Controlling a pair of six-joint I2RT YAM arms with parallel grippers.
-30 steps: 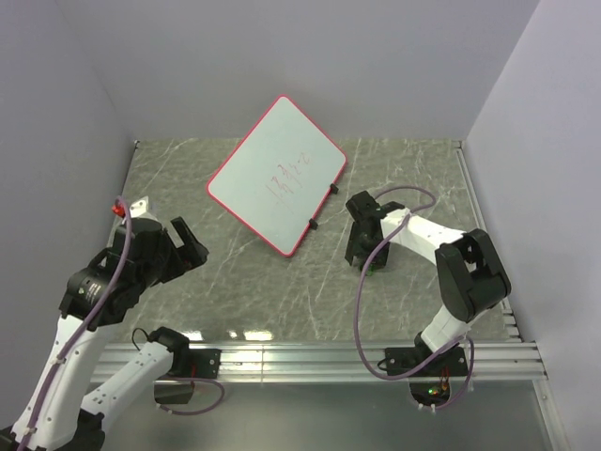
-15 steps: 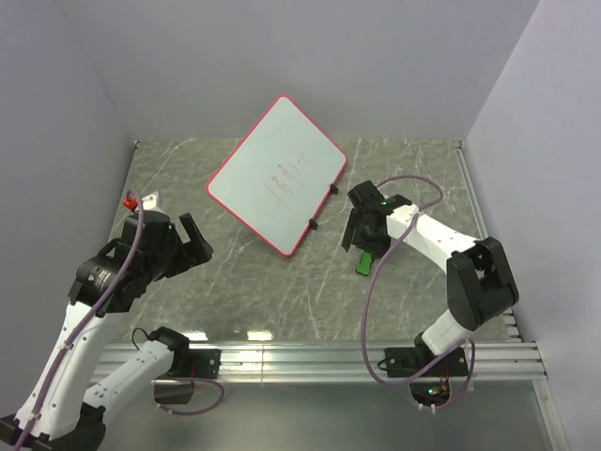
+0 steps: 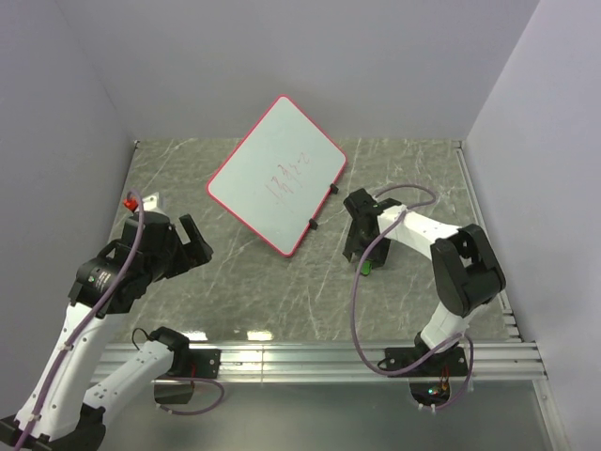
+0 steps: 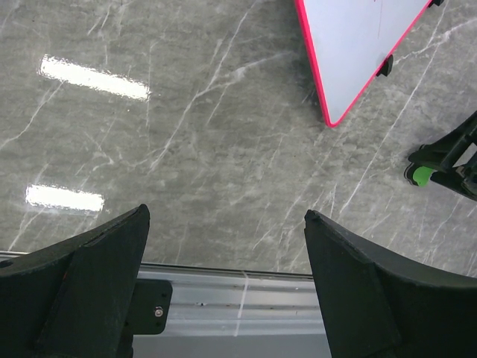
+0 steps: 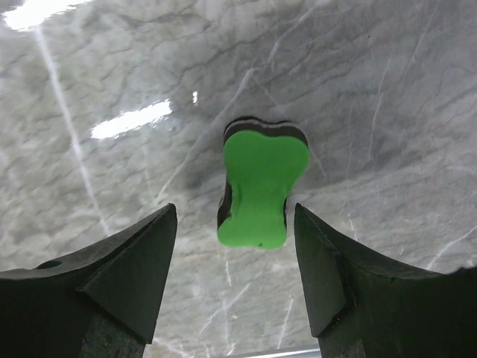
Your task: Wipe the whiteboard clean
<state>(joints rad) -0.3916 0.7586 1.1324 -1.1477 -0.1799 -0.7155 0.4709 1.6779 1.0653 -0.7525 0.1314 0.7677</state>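
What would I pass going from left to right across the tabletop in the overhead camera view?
left claw → whiteboard → green eraser

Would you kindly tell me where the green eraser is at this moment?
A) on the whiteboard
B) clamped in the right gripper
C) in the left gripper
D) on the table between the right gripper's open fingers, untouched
D: the green eraser lies on the table, with bare marble showing between it and the fingers of the right gripper.
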